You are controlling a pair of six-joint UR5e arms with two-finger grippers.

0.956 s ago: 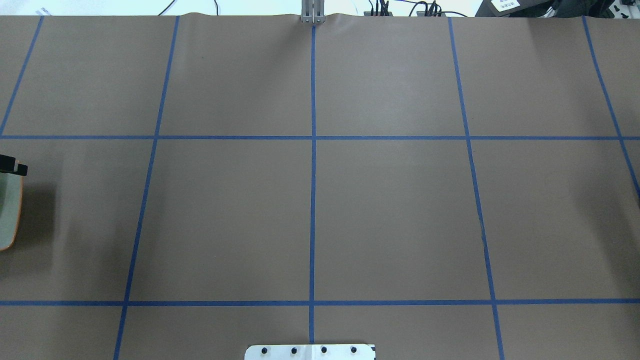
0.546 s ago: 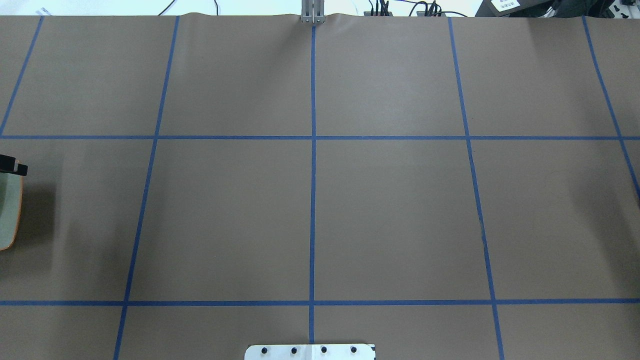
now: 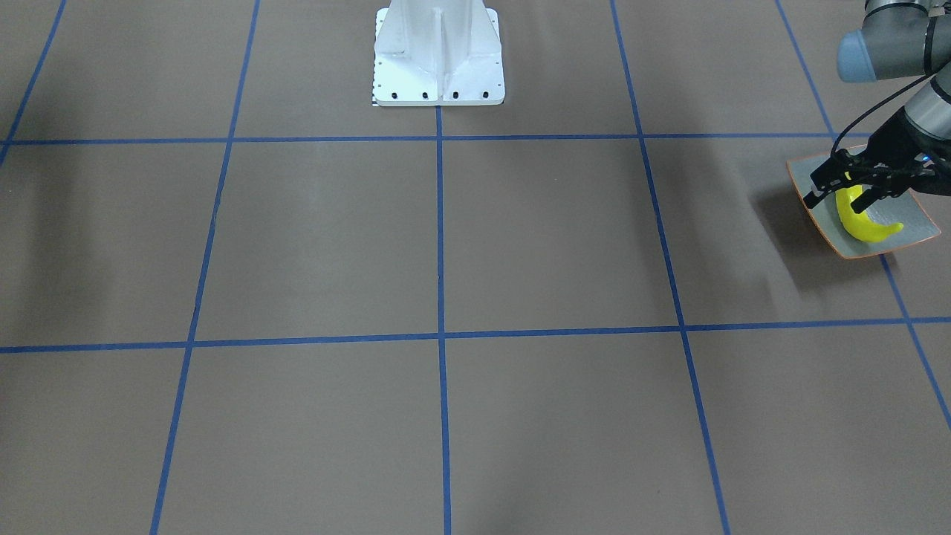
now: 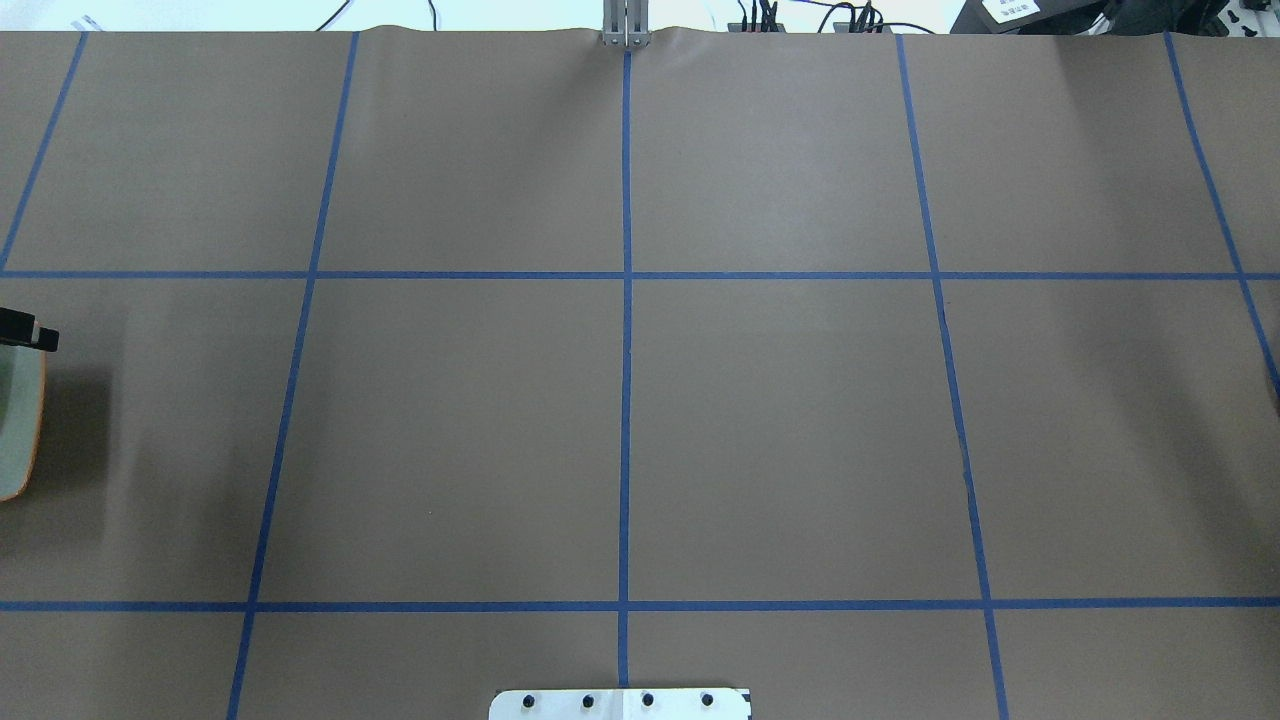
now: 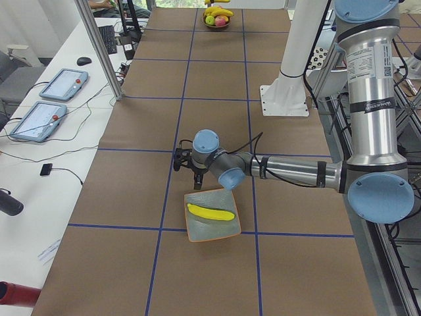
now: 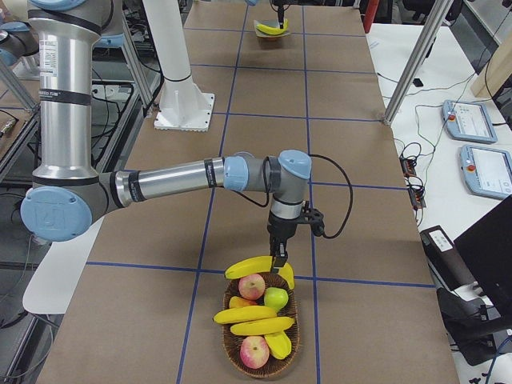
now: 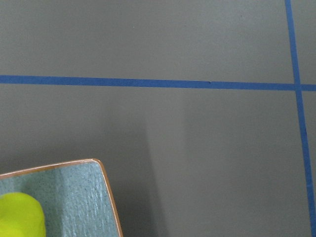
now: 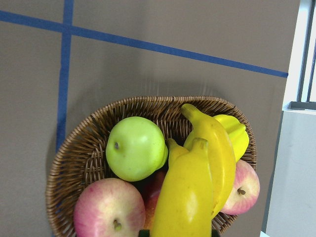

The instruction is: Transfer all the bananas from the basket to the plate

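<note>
Now 1 banana (image 3: 865, 227) on plate (image 3: 915, 224), 2nd banana (image 8: 185, 197) in right tool (image 6: 278, 263).

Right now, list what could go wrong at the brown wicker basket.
The right gripper holds the top curved yellow banana near its middle, so it may pivot or slip while lifted. That banana is held above a second banana and the round green apple; lifting could roll them over the brown wicker basket rim.
</note>
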